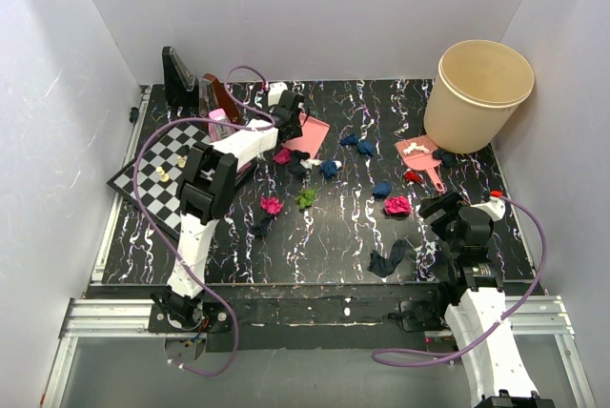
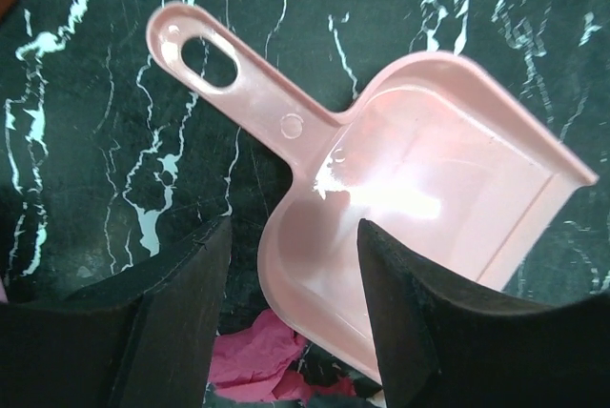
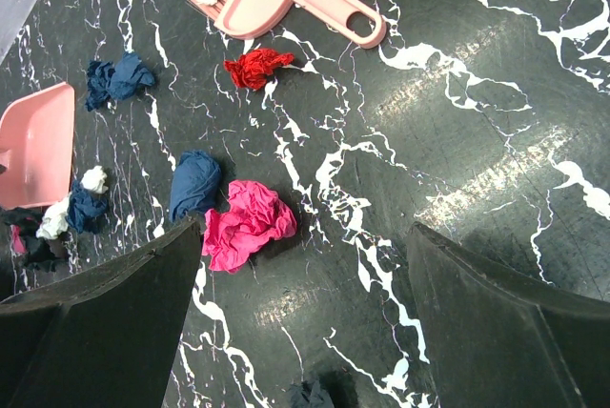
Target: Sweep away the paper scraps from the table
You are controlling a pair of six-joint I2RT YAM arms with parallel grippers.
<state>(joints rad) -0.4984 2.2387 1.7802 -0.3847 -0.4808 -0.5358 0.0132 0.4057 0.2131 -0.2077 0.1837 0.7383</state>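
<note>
Paper scraps lie scattered over the black marbled table point(image 1: 353, 227): magenta point(image 1: 397, 205), dark blue point(image 1: 381, 189), red point(image 1: 413, 176), green point(image 1: 306, 198), black point(image 1: 391, 260). My left gripper point(image 1: 289, 114) hangs over the pink dustpan point(image 1: 310, 133) at the back. In the left wrist view its jaws point(image 2: 294, 224) straddle the dustpan's point(image 2: 419, 189) rear wall, open, with a gap on the left side; a magenta scrap point(image 2: 253, 356) lies beneath. My right gripper point(image 1: 440, 206) stands open above bare table point(image 3: 305, 227), beside a magenta scrap point(image 3: 248, 222) and a blue one point(image 3: 193, 184).
A pink hand brush point(image 1: 419, 153) with pink bristles lies at the back right, beside a beige bucket point(image 1: 477, 93). A checkered chessboard point(image 1: 157, 174) with small pieces sits at the left. White walls close in three sides.
</note>
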